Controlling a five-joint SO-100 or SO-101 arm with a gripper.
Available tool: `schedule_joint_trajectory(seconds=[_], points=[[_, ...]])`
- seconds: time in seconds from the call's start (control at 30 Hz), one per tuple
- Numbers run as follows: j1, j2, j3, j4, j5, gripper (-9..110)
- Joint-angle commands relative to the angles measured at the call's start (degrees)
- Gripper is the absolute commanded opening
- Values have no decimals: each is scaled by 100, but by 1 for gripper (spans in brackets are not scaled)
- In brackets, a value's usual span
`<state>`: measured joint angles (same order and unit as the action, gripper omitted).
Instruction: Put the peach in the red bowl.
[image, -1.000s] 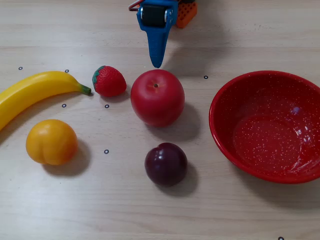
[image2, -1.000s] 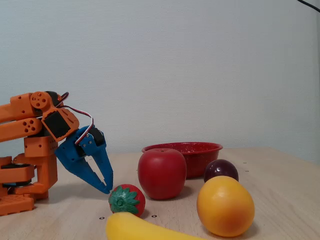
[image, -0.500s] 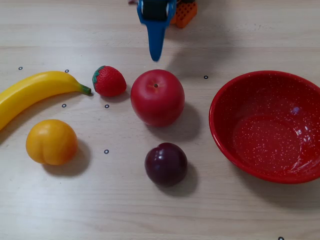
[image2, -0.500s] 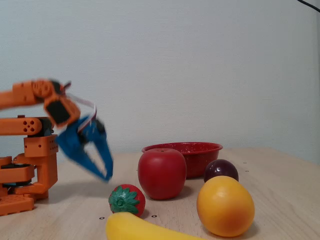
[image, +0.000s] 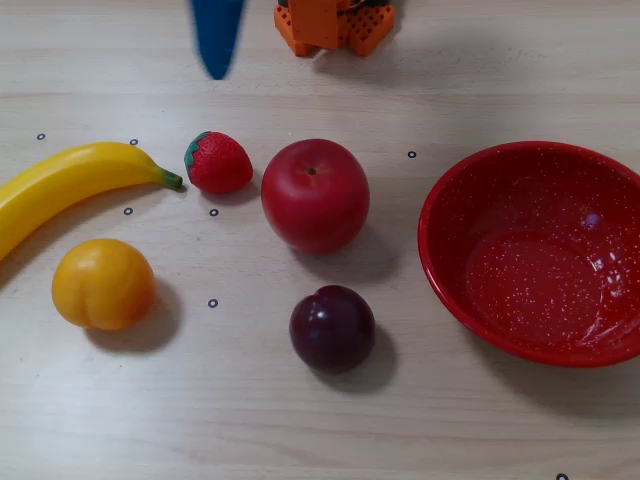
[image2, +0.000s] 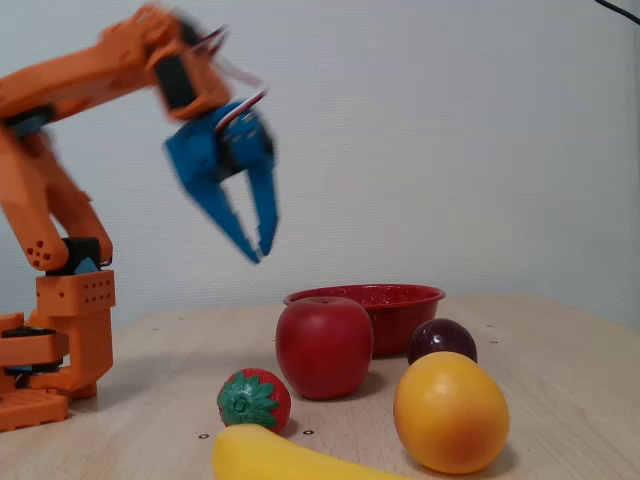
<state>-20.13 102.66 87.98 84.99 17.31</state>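
Observation:
The peach (image: 103, 284) is a round yellow-orange fruit lying at the left of the overhead view, below the banana; in the fixed view the peach (image2: 450, 412) sits nearest the camera at the right. The red bowl (image: 470, 200), glossy and white-speckled, stands empty at the right; in the fixed view the red bowl (image2: 405, 318) is behind the apple. My blue gripper (image2: 259, 252) hangs high in the air, well above the table, its fingers together and holding nothing. Overhead, only the gripper's tip (image: 218, 72) shows at the top edge, far from the peach.
A red apple (image: 315, 195) sits mid-table with a strawberry (image: 218, 162) to its left and a dark plum (image: 332, 328) below it. A banana (image: 70, 185) lies along the left edge. The orange arm base (image: 335, 22) is at the top.
The arm has lifted from low near the table to high in the air. Overhead, the gripper tip has swung left, from above the apple to above the strawberry. The fruit has not moved.

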Motion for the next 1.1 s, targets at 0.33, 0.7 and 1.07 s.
schedule_joint_trajectory(seconds=[0.33,0.7,1.07], points=[[-756,-4140,-5370,1107,1072,5],[-888,-5326,-6302,1731,1696,55],[-976,-6012,-6337,1169,1635,63]])
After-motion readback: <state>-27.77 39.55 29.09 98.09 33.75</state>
